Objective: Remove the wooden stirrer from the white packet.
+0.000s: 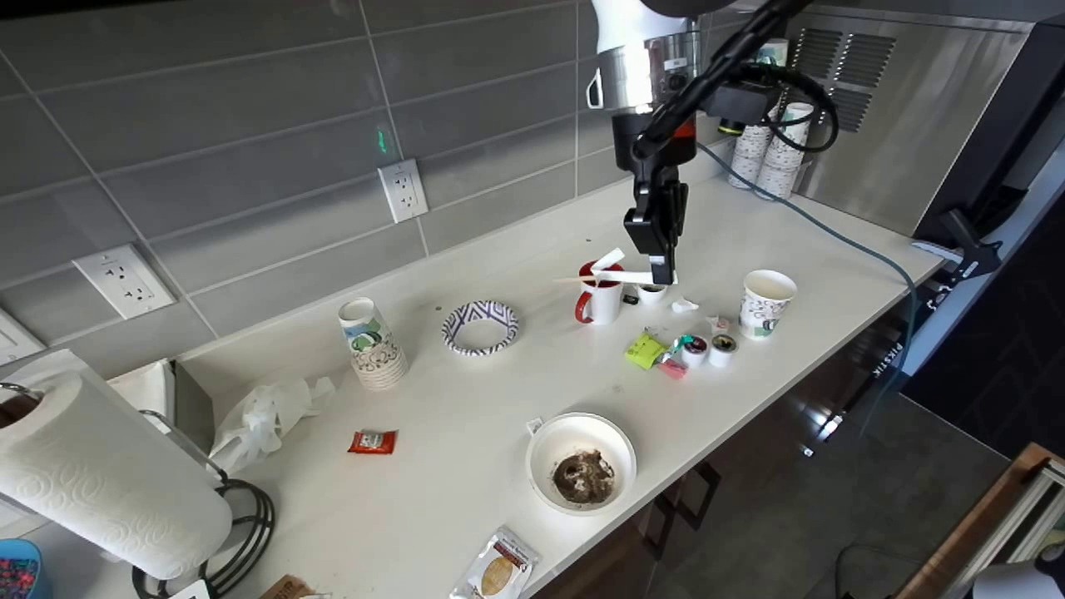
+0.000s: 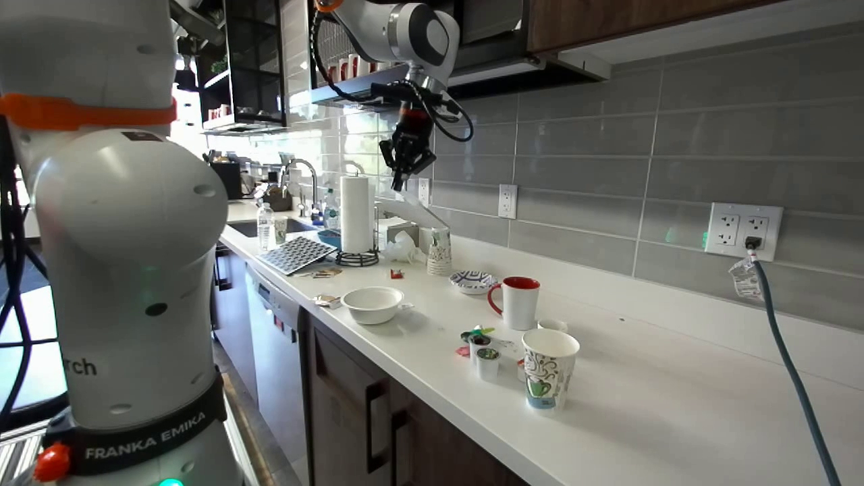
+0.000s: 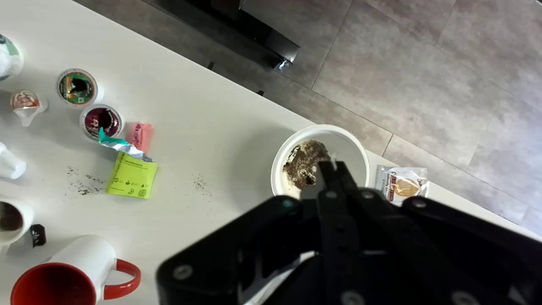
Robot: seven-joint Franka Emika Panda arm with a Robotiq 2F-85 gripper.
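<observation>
My gripper [image 1: 663, 277] is shut on one end of the white packet [image 1: 636, 277], high above the counter. In an exterior view the slim white sleeve sticks out sideways from the fingertips, with a torn or folded flap [image 1: 610, 261] at its far end. Out of that end pokes the wooden stirrer [image 1: 571, 279], a thin tan stick; the rest of it is inside the sleeve. The packet [image 2: 413, 208] slants down from the gripper [image 2: 398, 185] in an exterior view. In the wrist view the gripper [image 3: 335, 164] covers most of the packet; a white strip shows between its links.
Below in the wrist view are a white bowl [image 3: 277, 169] with brown grounds and a cookie wrapper [image 3: 404, 186]. A red-and-white mug [image 2: 521, 305], a paper cup [image 2: 550, 368], pods [image 2: 487, 364], a patterned bowl [image 1: 480, 329], stacked cups [image 1: 378, 353] and a paper towel roll [image 2: 356, 214] stand on the counter.
</observation>
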